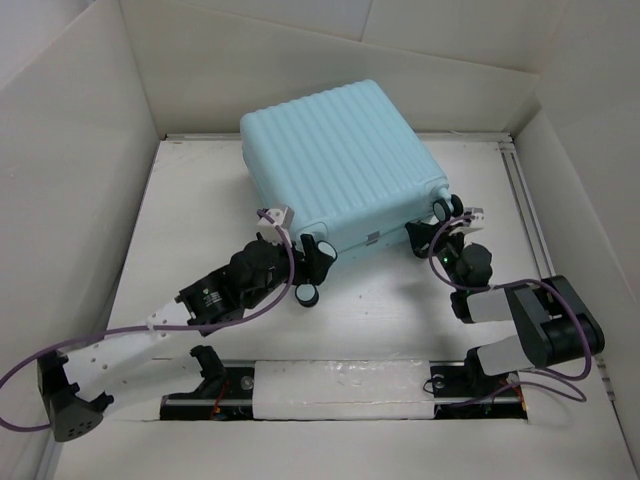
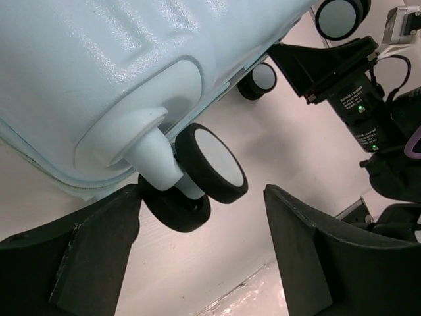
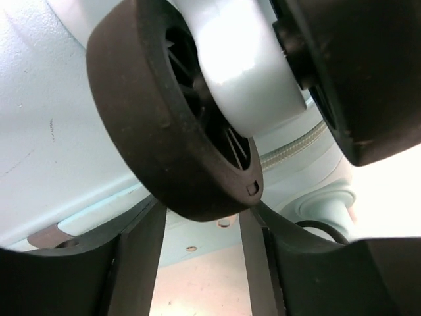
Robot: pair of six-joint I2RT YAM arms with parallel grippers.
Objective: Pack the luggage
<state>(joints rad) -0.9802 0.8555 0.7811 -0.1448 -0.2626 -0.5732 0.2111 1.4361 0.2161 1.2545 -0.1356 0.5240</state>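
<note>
- Small pale aqua-blue hard-shell luggage (image 1: 340, 160) with a ribbed shell lies closed, broad face up, on the far middle of the white tabletop (image 1: 380, 320). It is turned slightly askew, with its wheeled end facing the arm bases.
- White panel walls (image 1: 60, 150) stand around the table on the left, far and right sides.
- Left gripper (image 2: 202, 197) is at the near-left corner of the luggage. Its two dark fingers (image 2: 99, 257) are spread wide, so the jaws are released.
- In the left wrist view, a black twin caster wheel with white faces (image 2: 220, 164) hangs from a pale aqua socket and sits in the gap. It is close against the left-hand finger and apart from the other one.
- Right gripper (image 3: 202, 224) is at the near-right corner of the luggage, beside the wheels there.
- In the right wrist view, a black caster wheel with a grey hub (image 3: 171, 112) fills the frame, its tread right at the fingertips (image 3: 141, 257).
- Right jaws: partly parted. I cannot tell whether they are clamped on the wheel or only touching it.
</note>
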